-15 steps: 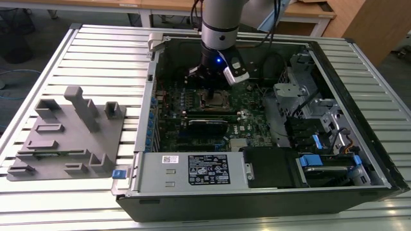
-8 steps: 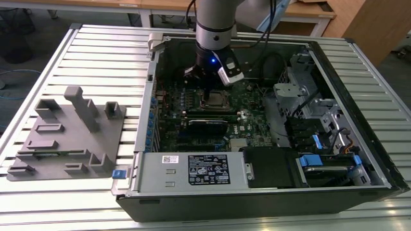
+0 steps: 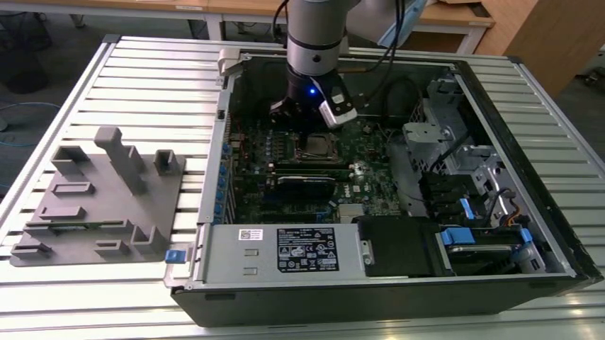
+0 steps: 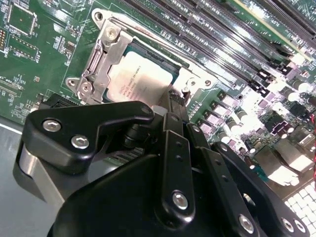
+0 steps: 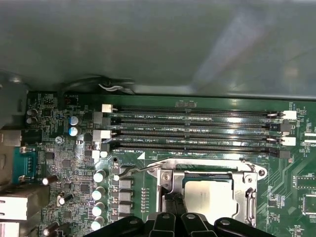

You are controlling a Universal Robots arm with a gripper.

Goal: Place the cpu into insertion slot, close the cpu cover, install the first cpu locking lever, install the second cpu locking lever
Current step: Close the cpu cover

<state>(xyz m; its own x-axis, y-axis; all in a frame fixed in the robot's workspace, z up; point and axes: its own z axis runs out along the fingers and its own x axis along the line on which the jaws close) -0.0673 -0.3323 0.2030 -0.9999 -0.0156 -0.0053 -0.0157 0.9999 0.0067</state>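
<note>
"Position, please: where does the small, flat, square silver-grey cpu lie from you?"

"In the first wrist view it lies just ahead of my gripper, seated in the black-rimmed square insertion slot. My fingers are pressed together on nothing visible, tips at the cpu's near edge."

"And the frame?"

"The thin silvery square cpu cover seems to lie flat around the cpu, whose dull face fills the cut-out. A bent wire lever runs past the cover's far corner; whether it is hooked I cannot tell. In the second wrist view the cpu's sides run parallel to the long black memory slots beyond it. In the exterior view I hang inside the open black computer case, right over the insertion slot on the green motherboard."
</note>
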